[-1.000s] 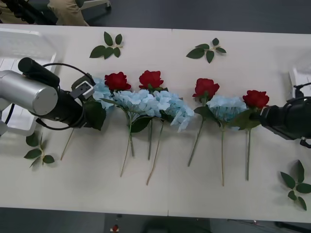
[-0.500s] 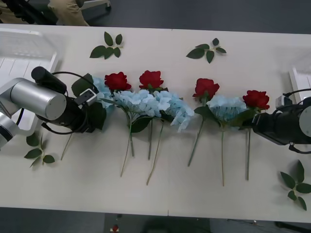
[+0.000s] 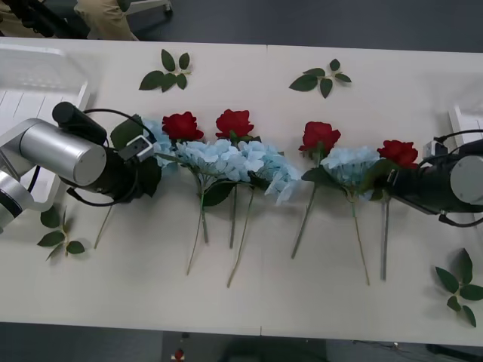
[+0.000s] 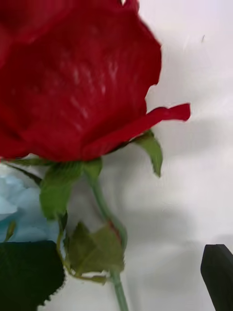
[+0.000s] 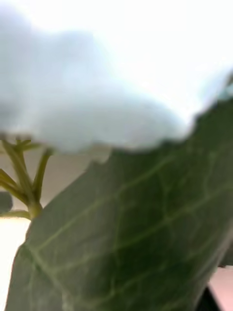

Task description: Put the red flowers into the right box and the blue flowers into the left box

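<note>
White table [image 3: 317, 302] spans view. Four loose leaf sprigs: one at 11 o'clock [image 3: 167, 72], one at 1 o'clock [image 3: 323, 78], one at 8 o'clock [image 3: 59, 235], one at 4 o'clock [image 3: 460, 286]. Dark floor [image 3: 317, 23] beyond far edge.

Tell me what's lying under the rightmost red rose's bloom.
Under the rightmost red rose lies bare white table; a blue flower sits beside it. The right gripper covers part of its stem.
</note>
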`<state>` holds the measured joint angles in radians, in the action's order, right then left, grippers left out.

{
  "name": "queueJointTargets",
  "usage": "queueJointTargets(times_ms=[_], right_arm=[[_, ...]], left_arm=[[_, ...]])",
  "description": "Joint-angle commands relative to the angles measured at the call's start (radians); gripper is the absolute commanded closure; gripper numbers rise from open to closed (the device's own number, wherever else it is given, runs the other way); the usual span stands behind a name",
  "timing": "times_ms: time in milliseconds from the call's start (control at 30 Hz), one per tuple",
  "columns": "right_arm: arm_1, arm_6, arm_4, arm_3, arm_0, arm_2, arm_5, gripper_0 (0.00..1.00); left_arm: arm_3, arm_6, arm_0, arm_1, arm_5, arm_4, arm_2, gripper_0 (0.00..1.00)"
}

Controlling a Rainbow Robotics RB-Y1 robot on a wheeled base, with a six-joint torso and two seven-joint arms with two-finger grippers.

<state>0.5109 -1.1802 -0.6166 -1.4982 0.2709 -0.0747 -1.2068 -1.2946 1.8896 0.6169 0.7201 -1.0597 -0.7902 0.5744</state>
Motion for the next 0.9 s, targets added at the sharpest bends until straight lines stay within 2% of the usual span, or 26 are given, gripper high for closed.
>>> queueJointTargets(times_ms=[33,400,433,500,533,633,767,900], right_arm=[[0.029,0.013,0.009,0.027,0.033,0.007,0.023,0.00],[0.029,0.016,0.018,0.105,0.044,0.038,0.093,0.01],[0.028,0.017,0.018,0.107,0.044,0.039,0.095,0.08],[0.028,0.017,0.018,0.107,0.045,0.039,0.095,0.37],[0.028,0.019,0.018,0.108,0.044,0.041,0.095,0.41],[0.028,0.021,0.018,0.107,0.044,0.041,0.095,0.65],[0.028,0.025,0.018,0.108,0.044,0.041,0.096,0.88],[0.028,0.027,0.018,0.108,0.044,0.041,0.102,1.00]], left_arm=[[-0.009,0.051,0.021,0.001,0.009,0.014,-0.007,1.00],[-0.015,0.051,0.027,0.019,0.009,0.005,-0.010,1.00],[-0.029,0.052,0.030,0.036,0.009,0.002,-0.010,1.00],[-0.068,0.051,0.032,0.073,0.009,-0.006,-0.010,1.00],[-0.081,0.051,0.032,0.085,0.009,-0.007,-0.010,1.00],[-0.166,0.051,0.037,0.180,0.006,-0.067,-0.024,1.00],[-0.239,0.051,0.070,0.285,-0.078,-0.165,-0.079,1.00],[-0.316,0.065,0.115,0.363,-0.272,-0.144,-0.197,1.00]])
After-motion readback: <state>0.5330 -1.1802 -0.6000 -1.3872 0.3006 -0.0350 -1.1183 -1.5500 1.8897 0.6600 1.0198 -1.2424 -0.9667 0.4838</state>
